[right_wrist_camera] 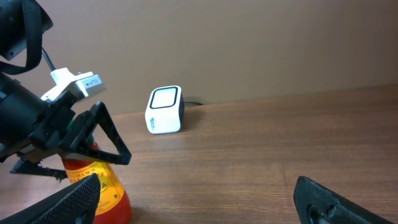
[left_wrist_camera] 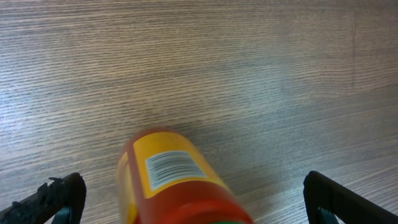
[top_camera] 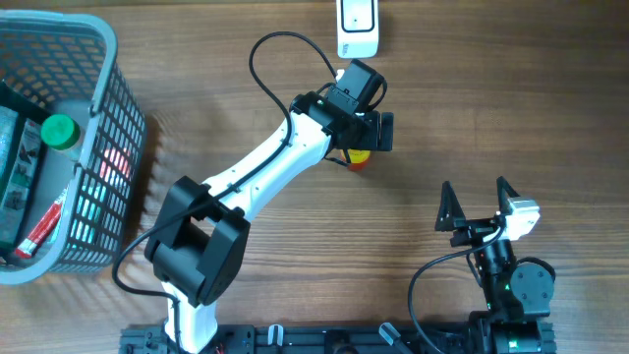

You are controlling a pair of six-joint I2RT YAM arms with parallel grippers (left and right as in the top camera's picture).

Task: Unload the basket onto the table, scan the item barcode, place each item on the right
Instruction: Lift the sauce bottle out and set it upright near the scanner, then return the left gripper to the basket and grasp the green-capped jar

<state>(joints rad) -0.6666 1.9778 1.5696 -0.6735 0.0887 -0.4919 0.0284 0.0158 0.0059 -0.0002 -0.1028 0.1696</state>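
Bottle (left_wrist_camera: 177,180) stands on desk (top_camera: 511,88) near scanner (top_camera: 358,28). Left gripper (left_wrist_camera: 196,198) is spread around it, not pinching (barcode shows to wrist cam). Right gripper (top_camera: 479,200) is spread, empty. Whether the scan registered: can't tell.

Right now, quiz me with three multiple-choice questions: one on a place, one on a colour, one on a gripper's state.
1. The red and yellow bottle stands: A in the basket; B on the table near the scanner; C in the right gripper.
2. The scanner is: A black; B green; C white.
3. The left gripper is: A open around the bottle; B shut on the bottle; C shut on nothing.
Answers: 1 B, it stands by the scanner in the right wrist view; 2 C, white casing; 3 A, both fingers clear of the bottle.
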